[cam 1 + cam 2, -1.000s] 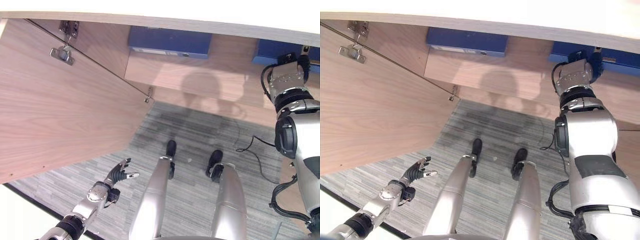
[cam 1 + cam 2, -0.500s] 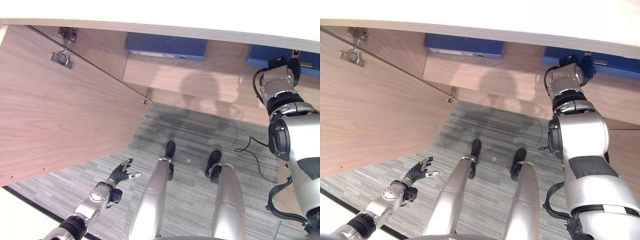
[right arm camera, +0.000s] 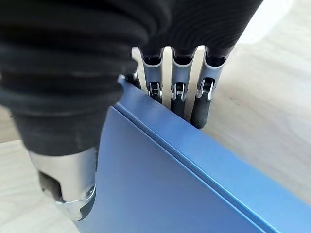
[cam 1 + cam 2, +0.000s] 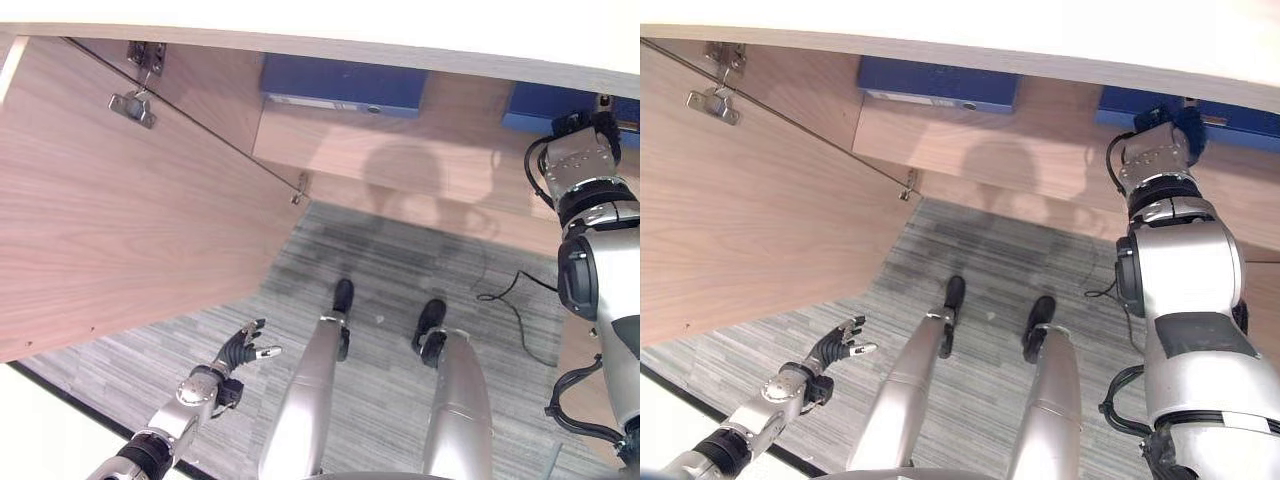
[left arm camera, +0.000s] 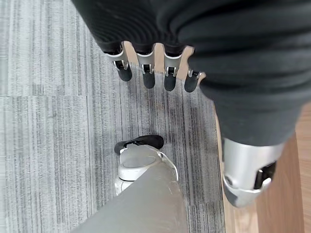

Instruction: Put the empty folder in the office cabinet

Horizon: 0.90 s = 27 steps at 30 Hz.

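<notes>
Folder (image 3: 194,194) under open right hand (image 3: 177,82), on cabinet shelf (image 4: 400,160).

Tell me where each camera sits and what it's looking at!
Left eye view: on the head, looking down at the open cabinet door, a blue folder on the shelf, and both arms.
Right eye view: beside it, same scene.
Left wrist view: on the left arm, along the open left hand at the carpet.
Right wrist view: along the right hand open over a folder.
Both eye views share both folders.
</notes>
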Tool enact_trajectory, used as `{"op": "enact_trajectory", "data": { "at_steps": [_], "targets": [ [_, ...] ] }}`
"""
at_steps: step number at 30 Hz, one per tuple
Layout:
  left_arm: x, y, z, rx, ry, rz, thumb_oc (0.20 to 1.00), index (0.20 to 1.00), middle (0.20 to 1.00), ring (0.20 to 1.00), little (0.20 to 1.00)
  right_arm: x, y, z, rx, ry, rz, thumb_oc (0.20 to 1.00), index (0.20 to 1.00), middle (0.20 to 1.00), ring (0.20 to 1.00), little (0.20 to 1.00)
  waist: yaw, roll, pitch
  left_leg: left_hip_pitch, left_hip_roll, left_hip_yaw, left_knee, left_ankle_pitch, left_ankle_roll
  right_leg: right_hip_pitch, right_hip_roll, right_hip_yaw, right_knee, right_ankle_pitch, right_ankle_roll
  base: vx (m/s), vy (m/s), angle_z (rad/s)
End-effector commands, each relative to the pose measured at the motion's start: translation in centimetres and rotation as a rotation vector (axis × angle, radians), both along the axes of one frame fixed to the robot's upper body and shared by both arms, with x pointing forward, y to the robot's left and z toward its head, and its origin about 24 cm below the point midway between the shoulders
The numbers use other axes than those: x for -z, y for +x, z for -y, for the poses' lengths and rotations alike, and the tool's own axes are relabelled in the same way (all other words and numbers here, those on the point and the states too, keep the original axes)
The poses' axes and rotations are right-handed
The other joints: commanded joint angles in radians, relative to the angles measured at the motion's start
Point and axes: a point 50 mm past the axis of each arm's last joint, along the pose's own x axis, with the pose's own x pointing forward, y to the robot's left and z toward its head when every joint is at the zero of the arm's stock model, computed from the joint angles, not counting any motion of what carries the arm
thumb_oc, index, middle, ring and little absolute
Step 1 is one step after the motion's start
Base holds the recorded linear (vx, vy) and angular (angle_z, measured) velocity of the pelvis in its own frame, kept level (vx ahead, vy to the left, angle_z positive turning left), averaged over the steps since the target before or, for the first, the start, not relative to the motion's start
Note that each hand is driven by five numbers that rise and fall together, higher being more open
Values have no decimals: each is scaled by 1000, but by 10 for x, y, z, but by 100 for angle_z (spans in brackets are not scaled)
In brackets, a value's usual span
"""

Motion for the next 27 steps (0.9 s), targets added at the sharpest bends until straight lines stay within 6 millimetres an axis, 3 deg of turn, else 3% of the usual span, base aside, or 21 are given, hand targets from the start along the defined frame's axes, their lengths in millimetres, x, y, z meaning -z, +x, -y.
{"op": "enact_trajectory", "data": {
  "at_steps": [1,2,5,6,7,9,10,11,17,20,21,23,27],
  "targets": [
    [-17,16,-13,-34,8,81,1000,1000,1000,1000,1000,-37,-13,28,52,-84,138,1000,1000,1000,1000,1000,19,-5,68,112,29,-7,-110,-87,-10,201,20,78,-40,-159,108,-31,13,3],
    [-18,17,-12,-32,2,89,1000,1000,1000,1000,1000,-29,-12,26,46,-63,124,1000,1000,1000,1000,1000,20,-5,69,120,28,-6,-118,-84,-10,211,20,78,-50,-154,110,-29,23,3],
    [-18,20,-8,-42,-11,92,1000,1000,1000,1000,1000,29,-6,12,27,72,34,1000,1000,1000,1000,1000,20,3,70,177,28,-5,-178,-57,-10,259,22,72,-101,-127,117,-69,61,3],
    [-12,20,-4,-62,-29,73,1000,1000,1000,1000,1000,87,-7,-10,30,233,-33,1000,1000,1000,1000,1000,21,7,67,221,29,2,-237,-10,-8,301,20,54,-162,-76,121,-133,87,3],
    [-11,20,-5,-62,-27,70,1000,1000,1000,1000,1000,89,-7,-11,31,235,-35,1000,1000,1000,1000,1000,20,7,66,226,29,1,-242,-7,-8,307,21,52,-167,-74,121,-115,94,-5],
    [-6,17,-3,-84,-48,56,1000,1000,1000,1000,1000,115,-10,-22,38,314,-53,1000,1000,1000,1000,1000,19,5,58,266,29,1,-272,5,-9,348,17,44,-201,-60,126,3,34,-4],
    [-6,17,-3,-84,-47,54,1000,1000,1000,1000,1000,116,-10,-22,38,315,-54,1000,1000,1000,1000,1000,19,5,58,271,29,0,-276,6,-9,353,17,43,-205,-58,126,0,0,0],
    [-2,14,-4,-104,-55,38,1000,1000,1000,1000,1000,130,-13,-25,37,327,-72,1000,1000,1000,1000,1000,20,2,51,302,28,-3,-298,9,-9,380,15,40,-231,-48,130,0,0,0],
    [7,6,-7,-134,-71,1,1000,1000,1000,1000,1000,144,-17,-26,5,294,-50,1000,1000,1000,1000,1000,20,-6,43,359,33,-7,-346,26,-9,447,5,23,-290,-20,141,3,8,3],
    [13,0,-12,-154,-70,-25,1000,1000,1000,1000,1000,152,-24,-17,0,269,-28,1000,1000,1000,1000,1000,18,-11,41,390,34,-11,-360,30,-8,479,1,19,-314,-4,147,5,13,7],
    [16,-4,-19,-165,-61,-43,1000,1000,1000,1000,1000,147,-30,1,28,243,-7,1000,1000,1000,1000,1000,20,-18,37,407,35,-13,-367,29,-9,506,-1,14,-336,-3,149,6,-7,10],
    [18,-8,-21,-164,-49,-58,1000,1000,1000,1000,1000,151,-38,14,48,226,-13,1000,1000,1000,1000,1000,24,-21,32,415,33,-14,-372,32,-8,524,-7,8,-352,8,154,0,8,8],
    [23,-15,-28,-182,-41,-83,1000,1000,1000,1000,1000,171,-51,21,58,214,-29,1000,1000,1000,1000,1000,21,-28,18,446,36,-12,-402,41,-8,558,-10,2,-390,24,162,4,26,4]
  ]
}}
